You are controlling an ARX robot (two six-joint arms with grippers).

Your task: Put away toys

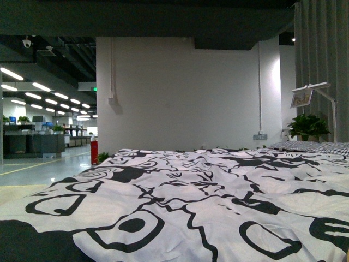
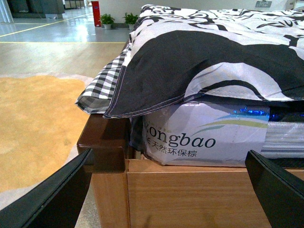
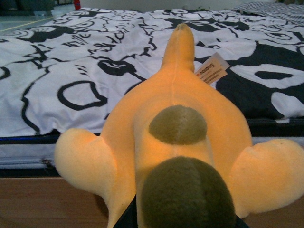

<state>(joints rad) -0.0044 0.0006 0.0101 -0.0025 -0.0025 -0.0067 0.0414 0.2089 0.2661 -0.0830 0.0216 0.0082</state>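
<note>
A yellow-orange plush toy (image 3: 175,95) with two dark olive patches and a white label (image 3: 211,69) fills the right wrist view. My right gripper (image 3: 185,221) is shut on its near end, and only black slivers of the fingers show beneath it. The toy hangs at the bed's side, pointing over the black-and-white duvet (image 3: 71,61). My left gripper (image 2: 171,190) is open and holds nothing, with its black fingers (image 2: 52,199) spread wide in front of the bed's wooden frame (image 2: 190,194). Neither arm shows in the front view.
The duvet (image 1: 207,202) covers the bed ahead, with a checked pillow (image 1: 316,146) at the far right. The duvet and a checked sheet (image 2: 102,88) overhang the frame corner. An orange rug (image 2: 33,123) lies beside the bed. A plant (image 1: 308,126) and lamp (image 1: 313,90) stand behind.
</note>
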